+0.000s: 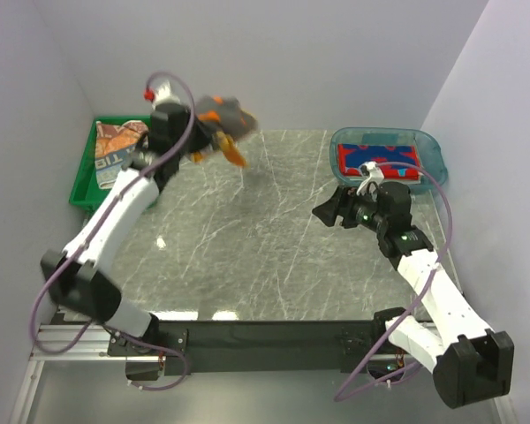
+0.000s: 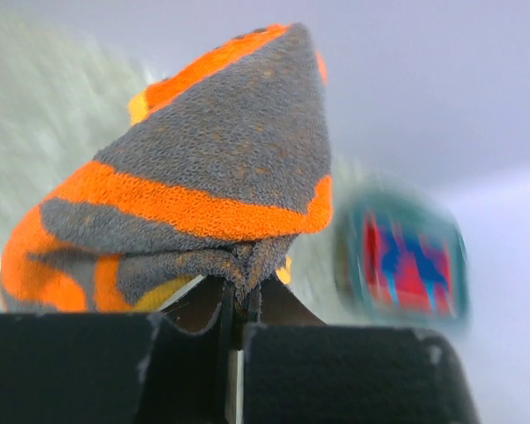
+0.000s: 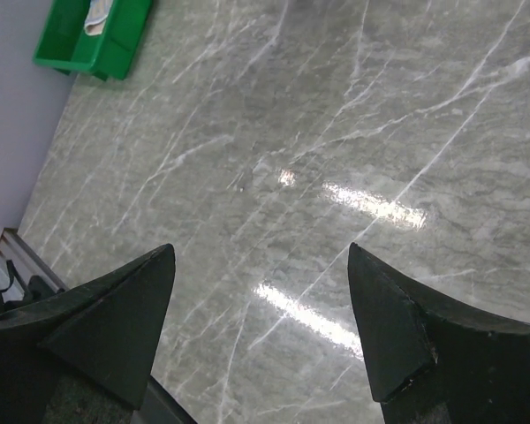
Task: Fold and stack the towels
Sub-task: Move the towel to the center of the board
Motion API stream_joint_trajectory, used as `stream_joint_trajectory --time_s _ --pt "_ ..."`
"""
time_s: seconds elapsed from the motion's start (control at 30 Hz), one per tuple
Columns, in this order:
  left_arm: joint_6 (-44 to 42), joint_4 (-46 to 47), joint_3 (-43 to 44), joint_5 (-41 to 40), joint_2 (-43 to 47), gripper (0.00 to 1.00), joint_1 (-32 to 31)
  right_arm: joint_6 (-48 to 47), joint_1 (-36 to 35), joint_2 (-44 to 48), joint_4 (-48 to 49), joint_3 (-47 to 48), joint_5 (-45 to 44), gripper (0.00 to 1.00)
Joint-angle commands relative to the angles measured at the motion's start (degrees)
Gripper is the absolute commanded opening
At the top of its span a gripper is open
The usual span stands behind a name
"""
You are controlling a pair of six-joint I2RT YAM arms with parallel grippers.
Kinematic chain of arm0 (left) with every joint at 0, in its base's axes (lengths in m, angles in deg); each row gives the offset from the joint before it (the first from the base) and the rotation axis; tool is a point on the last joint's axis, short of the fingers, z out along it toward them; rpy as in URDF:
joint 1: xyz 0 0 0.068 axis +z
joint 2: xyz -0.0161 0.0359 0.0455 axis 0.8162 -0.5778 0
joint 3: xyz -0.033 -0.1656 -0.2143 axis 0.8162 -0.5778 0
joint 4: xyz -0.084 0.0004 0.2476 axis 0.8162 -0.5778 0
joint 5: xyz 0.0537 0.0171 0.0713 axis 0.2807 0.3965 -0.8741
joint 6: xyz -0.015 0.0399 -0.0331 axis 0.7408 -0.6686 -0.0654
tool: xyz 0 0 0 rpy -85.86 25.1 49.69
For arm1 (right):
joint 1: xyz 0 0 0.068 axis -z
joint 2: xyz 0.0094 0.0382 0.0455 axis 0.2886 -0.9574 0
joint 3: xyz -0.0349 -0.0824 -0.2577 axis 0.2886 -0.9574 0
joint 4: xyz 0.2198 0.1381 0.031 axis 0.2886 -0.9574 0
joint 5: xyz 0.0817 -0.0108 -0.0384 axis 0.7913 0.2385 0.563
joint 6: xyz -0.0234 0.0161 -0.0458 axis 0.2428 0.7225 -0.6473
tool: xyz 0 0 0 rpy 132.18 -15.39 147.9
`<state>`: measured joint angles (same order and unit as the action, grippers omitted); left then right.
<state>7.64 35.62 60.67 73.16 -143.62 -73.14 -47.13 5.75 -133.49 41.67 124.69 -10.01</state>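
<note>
Left gripper [image 2: 237, 311] pinches orange-grey towel [image 2: 203, 168] aloft, far left. Lower gently onto table [image 1: 247, 256], spread flat. Right gripper [image 3: 261, 309] splayed, empty, should take free corner.

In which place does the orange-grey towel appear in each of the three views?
Top external: the orange-grey towel is upper left of centre, held up.
Left wrist: it fills the centre, pinched in the left pincer.
Right wrist: not in it.
Shared landmark: the blue tub, upper right in the top view, right in the left wrist view.
</note>
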Motion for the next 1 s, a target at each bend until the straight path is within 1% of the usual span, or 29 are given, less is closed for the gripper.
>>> stream_joint_trajectory --time_s 0.0,0.03,0.07,0.1,0.13,0.17,0.2,0.23,0.27,0.3,0.33,0.37,0.4,0.43,0.47,0.53,0.57,0.6,0.67,0.7,0.8,0.87,0.97 --pt "7.9 7.7 -14.8 7.1 11.4 0.06 -3.1 -1.2 -0.7 2.5 -1.6 1.3 -1.2 0.85" --pt "9.3 9.5 -23.4 8.3 13.4 0.07 -3.8 -1.0 -0.7 2.7 -1.7 1.2 -1.2 0.85" --pt "10.6 12.6 -28.0 8.7 15.5 0.12 -5.8 -0.9 -0.8 2.7 -1.9 0.9 -1.2 0.85" --pt "11.7 14.4 -32.5 8.7 19.4 0.15 -6.9 -0.7 -1.4 2.6 -1.9 0.8 -1.1 0.85" --pt "14.0 15.6 -41.1 8.7 21.3 0.17 -7.9 -0.3 -1.8 2.4 -1.9 0.3 -1.5 0.83" --pt "15.1 16.5 -45.2 8.7 23.2 0.24 -9.4 -0.2 -2.2 2.0 -1.9 0.1 -1.8 0.82" --pt "16.1 17.4 -49.0 8.7 27.3 0.29 -9.9 -0.1 -3.7 1.6 -1.9 -0.1 -2.1 0.81" --pt "17.1 17.1 -55.2 8.7 29.3 0.34 -10.1 -0.6 -4.4 0.4 -2.2 -0.1 -3.3 0.8" --pt "17.4 15.6 -57.5 8.2 31.3 0.47 -10.1 -0.6 -5.2 -0.3 -2.4 -0.1 -4.2 0.8" --pt "17.4 12.4 -59.4 7.4 35.5 0.57 -10.1 -0.7 -6.1 -1.2 -2.7 0.2 -5.1 0.8" --pt "16.5 10.3 -61.9 6.2 37.5 0.67 -10.2 -1.1 -7.6 -3.0 -2.8 0.4 -5.8 0.79" --pt "15.6 8.2 -62.5 5.4 39.2 0.81 -10.1 -1.3 -8.6 -4.0 -3.3 0.4 -7.1 0.78" --pt "14.7 5.9 -62.6 4.2 41.7 0.87 -10.1 -1.4 -9.2 -5.2 -3.4 0.8 -7.7 0.77" --pt "12.5 0.3 -61.2 1.5 42.4 0.89 -10.2 -1.4 -10.8 -7.4 -3.5 1.1 -8.6 0.75" --pt "11.0 -1.7 -60.1 0.4 42.8 0.91 -10.1 -1.5 -11.3 -8.7 -3.8 1.2 -9.9 0.74" --pt "6.7 -5.5 -56.0 -2.2 41.6 0.9 -10.2 -1.2 -12.9 -12.1 -3.4 1.8 -11.5 0.71" --pt "5.2 -5.2 -54.7 -1.8 40.6 0.89 -10.1 -1.0 -13.1 -13.2 -2.8 1.8 -12.2 0.68" --pt "2.4 -4.8 -52.1 -1.1 37.2 0.89 -10.1 -0.7 -13.4 -14.2 -2.3 1.9 -12.9 0.66" --pt "0.1 -4.4 -48.9 1.2 32.3 0.87 -10.2 -0.4 -13.7 -17.1 -0.5 2.0 -13.4 0.64" --pt "-1.4 -4.2 -45.7 2.0 27.0 0.87 -10.2 -0.4 -13.7 -18.1 0.1 2.5 -13.7 0.63" --pt "-2.1 -1.4 -42.3 3.8 18.9 0.89 -10.1 -2.2 -14.1 -22.4 0.8 5.2 -13.6 0.63" --pt "-1.9 0.8 -42.1 3.7 15.7 0.89 -10.2 -4.0 -14.5 -26.1 -0.1 7.3 -13.7 0.64" --pt "-2.4 1.6 -41.8 2.1 12.8 0.9 -10.2 -8.7 -16.0 -30.4 -2.2 11.1 -13.7 0.68"
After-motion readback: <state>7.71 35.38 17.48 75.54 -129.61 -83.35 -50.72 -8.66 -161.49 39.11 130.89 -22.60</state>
